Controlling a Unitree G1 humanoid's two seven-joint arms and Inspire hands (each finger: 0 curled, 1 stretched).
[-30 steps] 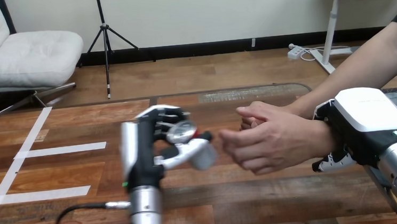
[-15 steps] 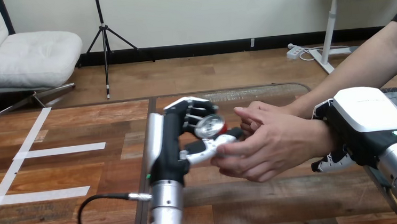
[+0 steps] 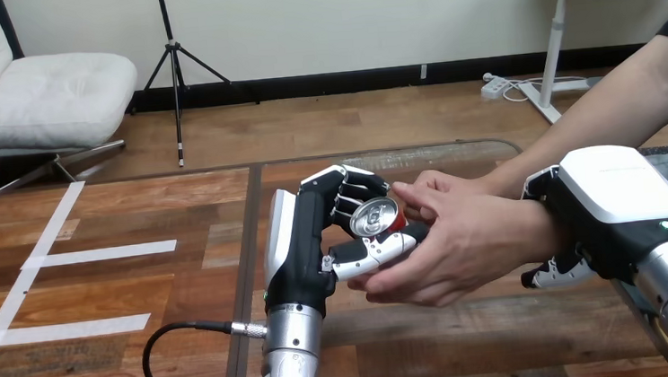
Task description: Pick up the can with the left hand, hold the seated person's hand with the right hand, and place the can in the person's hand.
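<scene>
Currently, my left hand (image 3: 303, 245) is raised above the wooden table (image 3: 123, 295), near the middle of the scene, with its back to the left and its palm facing right. It is clamped on the can (image 3: 374, 216): the fingers (image 3: 353, 187) curl over the can's far side and the thumb (image 3: 367, 253) presses along its near side. The can is tilted, with its silver top turned up and toward me and a strip of red body showing at its right edge.

The person's near hand (image 3: 470, 245) reaches in from the right, cupped below and to the right of the can. Its fingers lie under my left thumb and touch it. I cannot tell whether that hand bears any of the can's weight.

The person's far hand (image 3: 434, 190) lies just behind the near one, with its fingertips just beside the can's right edge. I cannot tell whether they touch it.

My right hand (image 3: 615, 198) is at the right of the scene, its white back shell facing up. It is closed round the near hand's wrist (image 3: 540, 226), with the fingers over the far side and the thumb under the near side.

Strips of white tape (image 3: 101, 253) lie on the table at the left, well apart from both hands.
</scene>
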